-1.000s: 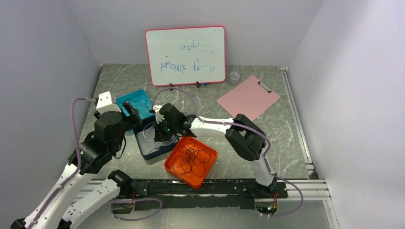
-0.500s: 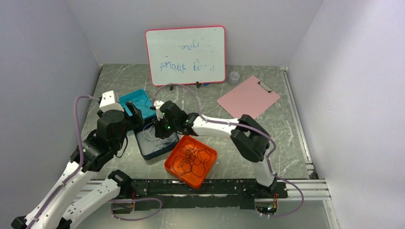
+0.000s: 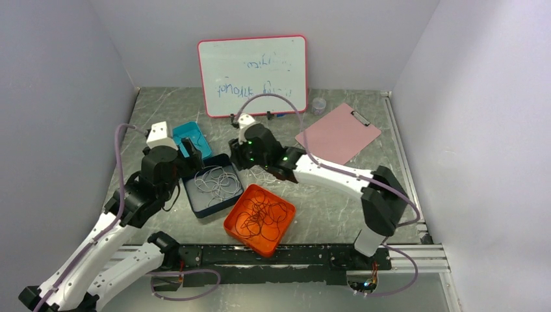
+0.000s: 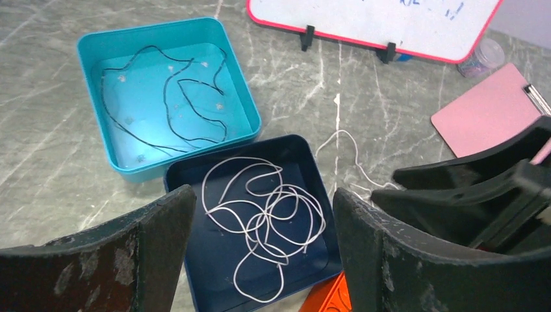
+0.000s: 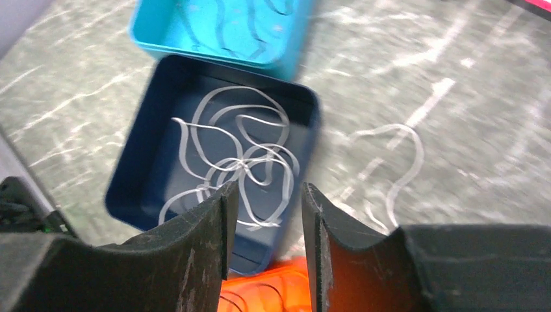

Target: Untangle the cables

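**Two robot arms over three trays of sorted and tangled cables**

Seen from above, a grey marbled table (image 3: pixel 325 211) holds three small square trays close together near the arms. The orange tray (image 3: pixel 227 226), nearest the arm bases, contains a dense tangle of black cables (image 3: pixel 260 218). Just behind it to the left, the dark blue tray (image 4: pixel 170 174) holds several white cables (image 3: pixel 216 182) in loose overlapping loops. Behind that, touching its corner, the teal tray (image 4: pixel 91 45) holds one thin black cable (image 4: pixel 180 83) lying in open curves. One more white cable (image 4: pixel 342 132) lies loose on the bare table, just right of the dark blue tray.

The left gripper (image 4: pixel 263 198) hovers over the dark blue tray with its jaws wide apart and nothing between them. The right gripper (image 5: pixel 268 192) hangs beside that tray's right edge, jaws parted by a narrow gap, gripping nothing (its wrist view is blurred).

At the back stand a red-framed whiteboard (image 3: pixel 253 75) with illegible writing, a small clear container (image 3: pixel 318 104) and a pink clipboard (image 3: pixel 338 133).
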You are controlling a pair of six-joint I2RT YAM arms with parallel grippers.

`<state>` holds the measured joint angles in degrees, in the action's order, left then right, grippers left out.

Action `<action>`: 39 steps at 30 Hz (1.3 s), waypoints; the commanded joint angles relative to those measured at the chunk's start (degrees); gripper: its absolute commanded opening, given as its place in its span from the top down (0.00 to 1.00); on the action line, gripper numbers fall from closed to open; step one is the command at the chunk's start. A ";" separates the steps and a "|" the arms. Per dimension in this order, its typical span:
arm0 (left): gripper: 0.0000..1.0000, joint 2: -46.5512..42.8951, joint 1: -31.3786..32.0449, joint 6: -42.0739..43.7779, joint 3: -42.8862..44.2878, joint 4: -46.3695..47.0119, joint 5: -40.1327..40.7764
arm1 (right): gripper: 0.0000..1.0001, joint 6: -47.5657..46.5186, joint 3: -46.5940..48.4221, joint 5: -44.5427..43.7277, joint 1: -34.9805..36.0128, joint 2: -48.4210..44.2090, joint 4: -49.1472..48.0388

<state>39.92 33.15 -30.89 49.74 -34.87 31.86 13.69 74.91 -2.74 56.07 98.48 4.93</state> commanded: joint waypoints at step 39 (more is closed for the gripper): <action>0.20 7.87 -0.28 2.93 -0.46 6.55 -14.15 | 0.56 3.21 -2.76 1.48 -7.60 7.37 9.06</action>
<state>48.05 33.15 -28.82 48.99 -28.58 16.88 17.76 70.70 -0.25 48.12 104.40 12.14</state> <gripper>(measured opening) 0.798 0.441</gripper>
